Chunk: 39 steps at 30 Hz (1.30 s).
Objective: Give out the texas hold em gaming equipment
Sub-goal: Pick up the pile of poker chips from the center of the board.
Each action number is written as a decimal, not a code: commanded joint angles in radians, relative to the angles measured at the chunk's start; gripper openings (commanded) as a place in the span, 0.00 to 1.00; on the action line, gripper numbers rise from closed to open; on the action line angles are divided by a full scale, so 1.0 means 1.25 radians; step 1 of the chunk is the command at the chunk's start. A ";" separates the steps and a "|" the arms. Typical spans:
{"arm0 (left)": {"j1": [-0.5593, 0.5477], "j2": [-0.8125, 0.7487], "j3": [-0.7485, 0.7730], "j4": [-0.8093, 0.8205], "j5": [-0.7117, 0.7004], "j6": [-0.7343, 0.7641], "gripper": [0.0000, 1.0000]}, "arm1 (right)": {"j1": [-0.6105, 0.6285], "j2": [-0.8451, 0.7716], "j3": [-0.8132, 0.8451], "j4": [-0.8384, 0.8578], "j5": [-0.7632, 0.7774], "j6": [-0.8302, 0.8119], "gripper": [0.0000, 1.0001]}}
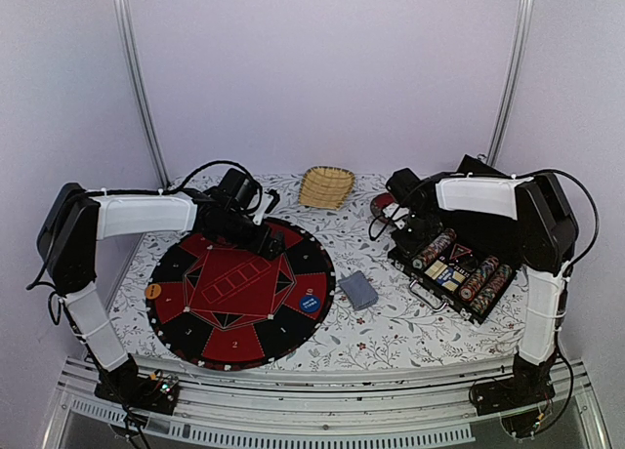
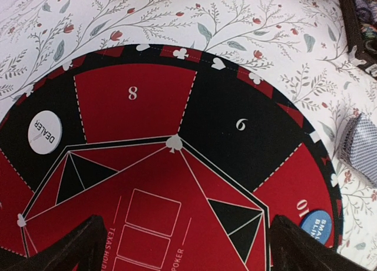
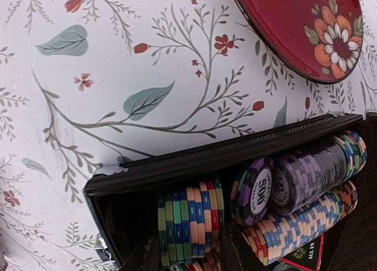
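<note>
Judging from above, the job looks partly done. An orange button (image 1: 153, 291) lies at the left edge of the round mat (image 1: 234, 346) and a blue button (image 1: 310, 302) lies on its right side. The deck of cards (image 1: 358, 289) is stacked on the tablecloth just beside the mat, with no card dealt out that I can see. The left gripper (image 1: 262, 242) hangs over the mat's far edge. The right gripper (image 1: 405, 224) is at the far corner of the open case (image 1: 422, 273), near the red plate.

From the left wrist, both fingers (image 2: 65, 247) stand wide apart with nothing between them, above the mat's centre. A white dealer button (image 2: 45, 131) lies on a black segment beside the 8, and the blue button sits by the 10. The deck lies off the mat to the right.

From the right wrist, the chips (image 3: 188, 224) are packed in rows inside the case, just beside a red plate (image 3: 306, 29). I cannot tell how far this gripper is open or whether it has hold of anything.

So three buttons appear to be placed, while dealing the cards and handing out chips seem not yet begun.
</note>
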 commanded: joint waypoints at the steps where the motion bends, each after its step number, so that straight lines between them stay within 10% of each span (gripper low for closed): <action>1: 0.009 0.008 0.000 -0.004 -0.006 0.005 0.98 | -0.004 -0.049 0.005 -0.021 -0.079 0.018 0.03; 17: 0.011 0.005 0.002 -0.007 -0.007 0.005 0.98 | -0.047 -0.002 0.004 -0.004 -0.167 0.022 0.04; 29: 0.012 0.003 0.000 -0.008 -0.007 0.006 0.98 | -0.050 0.031 0.001 -0.005 -0.154 0.026 0.40; 39: 0.012 0.005 0.000 -0.006 -0.005 0.005 0.98 | -0.050 0.042 0.005 0.008 -0.171 0.017 0.44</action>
